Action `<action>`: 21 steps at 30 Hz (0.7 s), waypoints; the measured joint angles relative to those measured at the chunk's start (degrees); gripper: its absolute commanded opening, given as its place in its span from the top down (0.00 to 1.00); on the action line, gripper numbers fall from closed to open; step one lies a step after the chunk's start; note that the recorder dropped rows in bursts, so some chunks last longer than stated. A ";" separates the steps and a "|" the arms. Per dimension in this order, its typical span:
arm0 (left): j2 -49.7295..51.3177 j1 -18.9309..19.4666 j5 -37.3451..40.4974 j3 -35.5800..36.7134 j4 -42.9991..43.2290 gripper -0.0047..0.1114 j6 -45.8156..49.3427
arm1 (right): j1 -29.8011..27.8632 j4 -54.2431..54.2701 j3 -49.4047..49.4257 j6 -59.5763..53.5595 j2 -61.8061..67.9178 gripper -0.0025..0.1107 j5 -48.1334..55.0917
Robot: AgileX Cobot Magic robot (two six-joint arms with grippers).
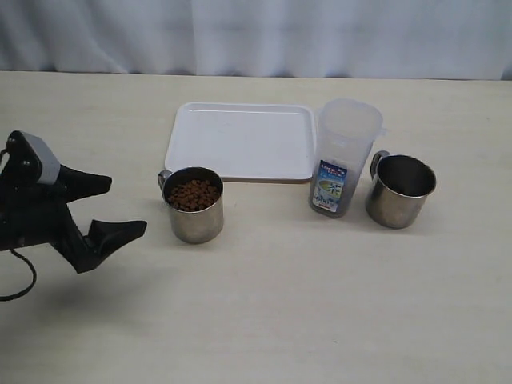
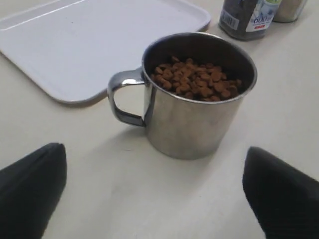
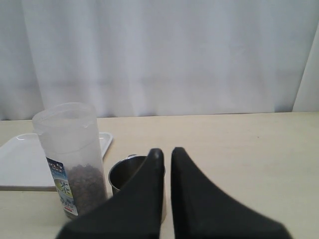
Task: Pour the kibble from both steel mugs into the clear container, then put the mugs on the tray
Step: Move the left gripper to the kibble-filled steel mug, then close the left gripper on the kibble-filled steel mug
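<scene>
1. Black left gripper (image 1: 128, 206) spread wide, empty; steel mug (image 1: 194, 204) full of kibble (image 1: 193, 194) at its 3 o'clock, unpoured.
2. Right gripper (image 3: 167, 152) clenched on nothing.
3. Clear container (image 1: 342, 160) holds some kibble; other mug (image 1: 400, 190), at its 3 o'clock, looks empty.
4. Tray (image 1: 240, 140) carries neither mug.

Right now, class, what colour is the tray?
Plain white; the tray shows best in the exterior view.

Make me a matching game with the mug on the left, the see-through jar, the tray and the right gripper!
Things:
1. left steel mug
2. clear container
3. tray
4. right gripper

States:
A. white and flat
B. jaws shut
C. full of kibble
D. about half full of kibble

Pairs: 1-C, 2-D, 3-A, 4-B
</scene>
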 measured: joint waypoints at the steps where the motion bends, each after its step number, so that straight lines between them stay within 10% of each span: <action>1: 1.05 0.00 -0.11 -0.56 0.94 0.21 0.00 | 0.00 0.00 0.00 0.00 0.00 0.94 0.00; 21: 12.09 -13.00 5.01 -16.34 2.46 0.21 -2.82 | 0.00 0.00 0.00 0.00 0.00 0.94 0.00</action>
